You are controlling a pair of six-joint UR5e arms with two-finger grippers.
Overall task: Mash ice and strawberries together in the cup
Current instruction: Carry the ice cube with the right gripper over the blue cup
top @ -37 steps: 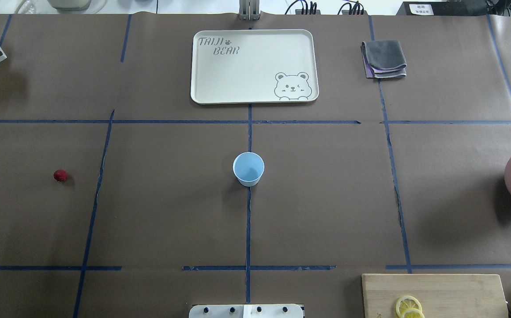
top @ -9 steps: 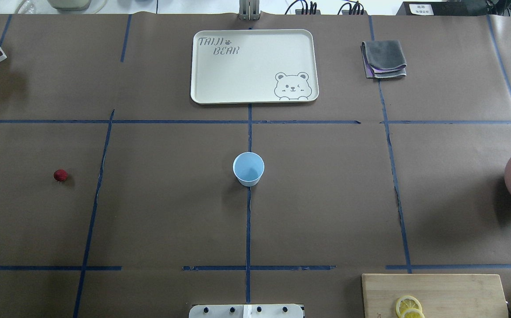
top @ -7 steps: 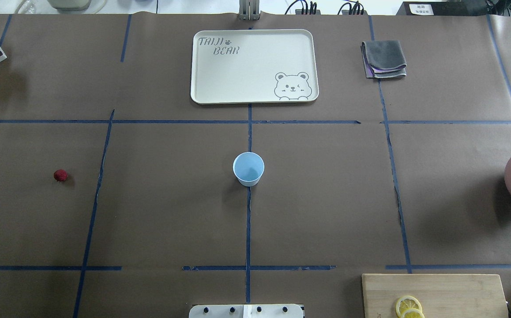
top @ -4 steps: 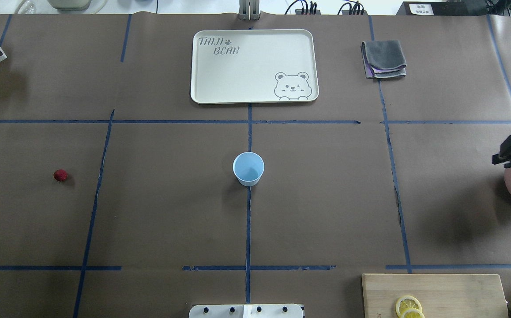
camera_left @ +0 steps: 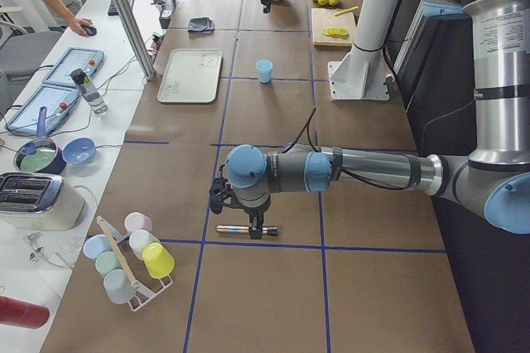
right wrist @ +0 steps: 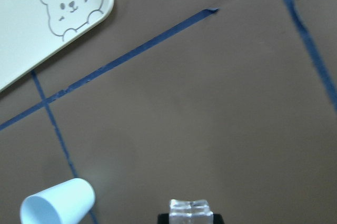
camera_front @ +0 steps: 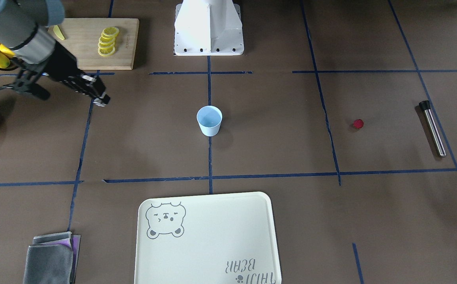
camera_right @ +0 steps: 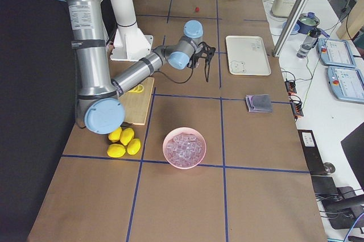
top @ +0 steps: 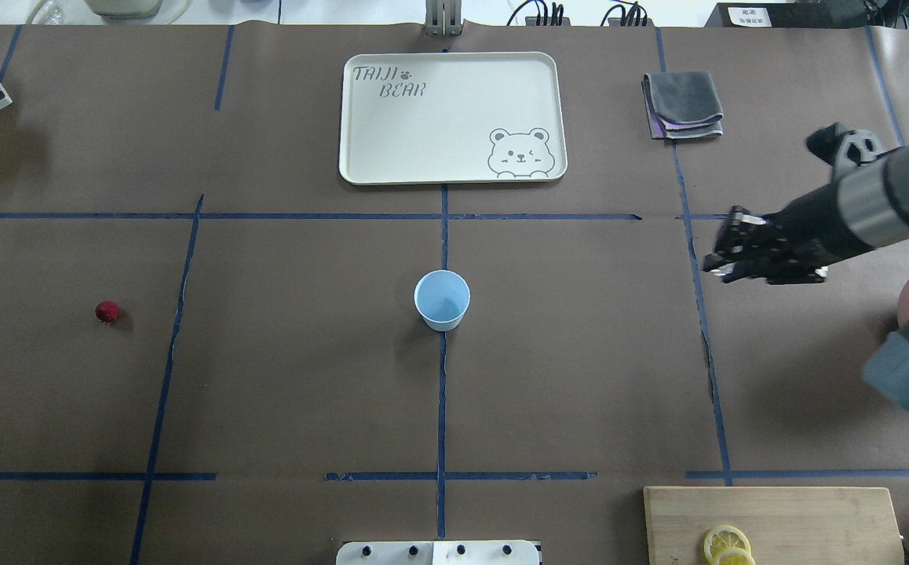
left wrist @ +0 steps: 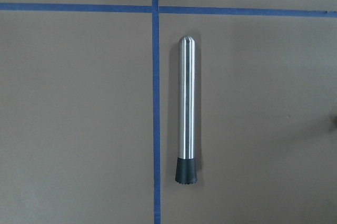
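At the far left of the table [top: 305, 392] a steel muddler [left wrist: 187, 108] lies flat, untouched. The left pincer [camera_left: 255, 229] hangs right over it, but whether it is released or clenched cannot be told, since its fingers are seen only from the side camera. A little further in, the strawberry [top: 107, 311] lies alone on the brown paper, well apart from everything else.

The cup [top: 442, 299] stands upright at the centre, on the blue tape line. Nothing is seen inside it, so no ingredient appears to have been delivered yet.

To the right, the right pincer [top: 724, 247] is held in the air between cup and bowl [camera_right: 185, 164], clenched on a single ice chunk [right wrist: 189, 207] — the clear block is seen between its fingers in the wrist view, with the cup ahead and off to one side. The rest of the ice [camera_right: 185, 146] lies heaped in the pink bowl near the table's right end.

The task is judged to be at its very start — the first ice is in hand but not dropped. Left to do: ice into the cup, the strawberry fetched and added, the muddler picked up, and the mashing itself.
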